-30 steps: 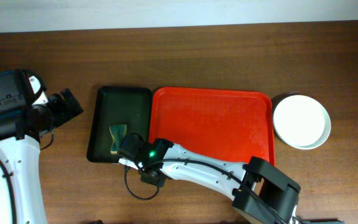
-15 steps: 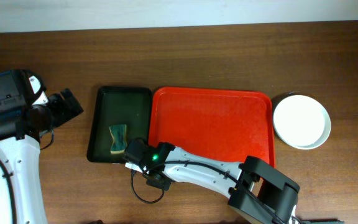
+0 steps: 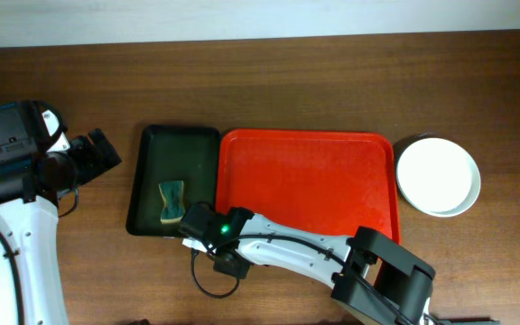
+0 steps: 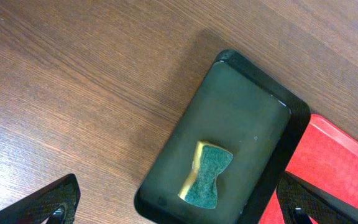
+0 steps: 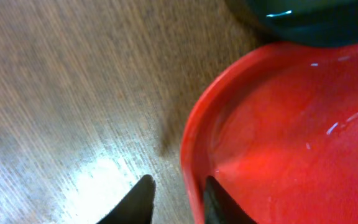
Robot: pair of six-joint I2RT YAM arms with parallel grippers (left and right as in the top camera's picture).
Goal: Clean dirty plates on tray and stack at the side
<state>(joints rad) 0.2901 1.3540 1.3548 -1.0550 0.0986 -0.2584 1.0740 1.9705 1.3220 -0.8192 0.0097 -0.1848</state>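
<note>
Overhead, near the finish: no plate on the tray [image 3: 314,181], plates [image 3: 438,175] stacked just off its right edge, white on top.
Left claw [image 3: 106,152] spread wide, idle well left of the tray; right claw [image 5: 178,186] astride its near-left rim, fingers narrowly parted, perhaps to shift it. Pinching or not: cannot tell.
</note>
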